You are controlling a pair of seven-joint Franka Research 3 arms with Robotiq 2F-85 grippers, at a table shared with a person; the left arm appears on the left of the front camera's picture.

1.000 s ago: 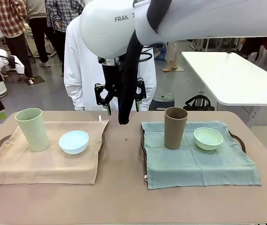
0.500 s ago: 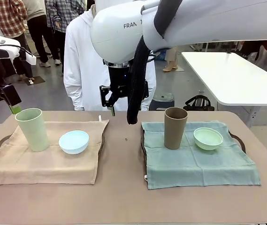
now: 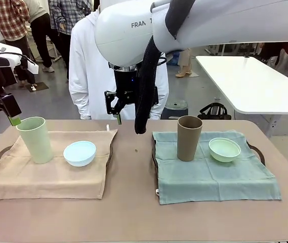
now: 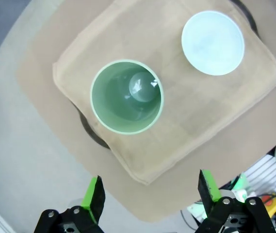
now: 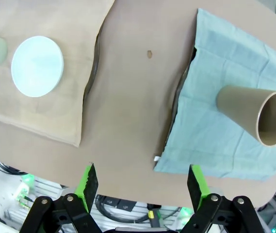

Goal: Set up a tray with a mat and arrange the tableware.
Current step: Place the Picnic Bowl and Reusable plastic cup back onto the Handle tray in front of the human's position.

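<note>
The left arm enters at the left edge of the front view, its wrist raised and its left gripper pointing down and slightly inward, fingers spread wide with nothing between them. The right arm sweeps across the top from the right, a big white joint bent downward, and its right gripper hangs near the middle, jaws apart and empty.

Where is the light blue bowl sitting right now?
In the front view the light blue bowl sits on the beige mat on the table's left side, just right of the pale green tumbler.
</note>
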